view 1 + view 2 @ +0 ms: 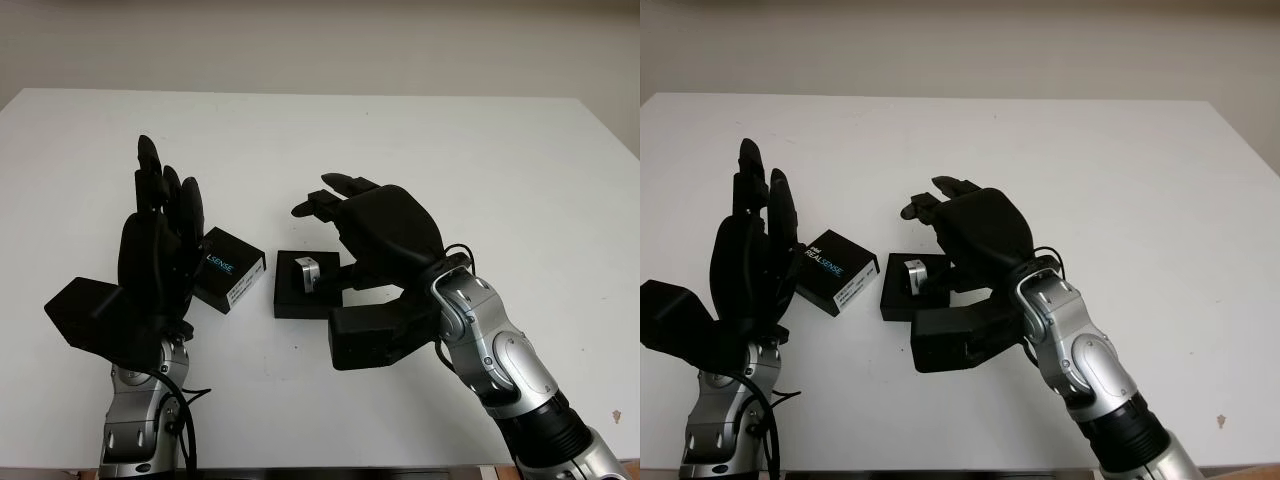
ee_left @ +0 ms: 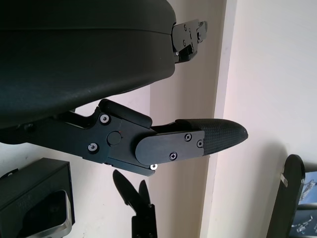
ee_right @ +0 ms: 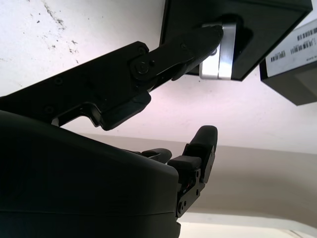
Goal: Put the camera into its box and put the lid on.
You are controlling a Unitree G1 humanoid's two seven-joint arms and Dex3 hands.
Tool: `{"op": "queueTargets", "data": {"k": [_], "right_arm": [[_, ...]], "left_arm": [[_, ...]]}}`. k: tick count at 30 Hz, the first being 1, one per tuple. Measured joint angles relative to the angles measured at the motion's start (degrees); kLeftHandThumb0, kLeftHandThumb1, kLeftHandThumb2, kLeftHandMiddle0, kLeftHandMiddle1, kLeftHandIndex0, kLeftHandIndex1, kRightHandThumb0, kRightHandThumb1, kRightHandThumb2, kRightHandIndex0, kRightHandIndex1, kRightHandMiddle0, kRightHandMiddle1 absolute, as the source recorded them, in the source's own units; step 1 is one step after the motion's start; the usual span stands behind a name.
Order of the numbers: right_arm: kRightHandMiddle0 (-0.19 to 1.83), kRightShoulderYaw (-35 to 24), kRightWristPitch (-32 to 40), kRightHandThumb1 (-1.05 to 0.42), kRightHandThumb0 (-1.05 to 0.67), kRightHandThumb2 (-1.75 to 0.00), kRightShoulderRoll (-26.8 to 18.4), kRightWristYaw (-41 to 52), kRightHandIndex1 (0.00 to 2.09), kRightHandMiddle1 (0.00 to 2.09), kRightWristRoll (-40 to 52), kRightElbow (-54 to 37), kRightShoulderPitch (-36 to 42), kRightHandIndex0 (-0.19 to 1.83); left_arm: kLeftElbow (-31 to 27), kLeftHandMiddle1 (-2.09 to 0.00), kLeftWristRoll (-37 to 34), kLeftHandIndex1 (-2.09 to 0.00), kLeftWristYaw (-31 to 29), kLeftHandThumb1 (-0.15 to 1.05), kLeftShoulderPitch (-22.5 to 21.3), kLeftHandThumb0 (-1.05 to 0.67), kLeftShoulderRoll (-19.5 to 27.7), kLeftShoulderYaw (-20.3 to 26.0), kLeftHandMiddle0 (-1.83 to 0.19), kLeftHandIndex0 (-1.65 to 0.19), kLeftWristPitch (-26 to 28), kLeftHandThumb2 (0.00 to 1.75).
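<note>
Both black multi-finger hands hover low over the near part of the white table [image 1: 480,150], camera boxed, lid still off.

Right hand [image 1: 385,235] hangs open just over the shallow black box tray [image 1: 300,295], holding nothing; one finger [image 3: 198,42] reaches across the small silver camera [image 1: 307,274], though contact cannot be made out. That camera already sits in the tray's recess, but the right hand is still about to grasp it. Left hand [image 1: 160,240] stands upright and open at the near left, empty. Beside it, just left of the tray, lies the black printed lid [image 1: 228,268], apart from both hands. Closing the right hand on the camera comes next.
</note>
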Motion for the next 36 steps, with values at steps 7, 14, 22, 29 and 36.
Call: {"op": "queueTargets", "data": {"k": [7,14,22,29,36], "right_arm": [[0.37,0.30,-1.83,-0.87,-0.72,-0.06,-0.17,1.02,0.07,0.57,0.70,1.38,-0.30,0.29],[0.41,1.25,-2.91,-0.88,-0.71,-0.06,-0.54,0.89,0.08,0.63,0.75,2.62,-0.31,0.32],[0.41,2.14,-3.82,-0.89,-0.69,-0.06,-0.61,-1.47,0.09,0.76,0.63,4.62,-0.33,0.36],[0.43,2.81,-4.58,-0.92,-0.60,-0.06,-0.81,-3.74,0.11,1.09,0.11,5.68,-0.29,0.42],[0.42,3.36,-4.70,-0.93,-0.53,-0.06,-0.81,-5.41,0.13,1.36,-0.07,6.06,-0.29,0.48]], "left_arm": [[0.00,0.00,0.03,0.00,0.06,1.05,0.03,-0.70,0.00,0.00,0.19,0.19,-0.01,0.50],[0.00,0.00,0.03,0.00,0.08,1.05,0.07,-0.69,-0.01,0.00,0.19,0.19,-0.02,0.51],[0.00,0.00,0.04,0.00,0.16,1.05,0.43,-0.70,-0.02,-0.01,0.19,0.19,-0.02,0.50],[0.00,0.00,-0.03,0.00,0.13,1.05,0.44,-0.69,-0.02,-0.01,0.19,0.19,-0.02,0.51],[0.00,0.00,0.08,0.00,0.29,1.05,0.55,-0.69,-0.04,0.00,0.19,0.19,-0.03,0.52]]}}
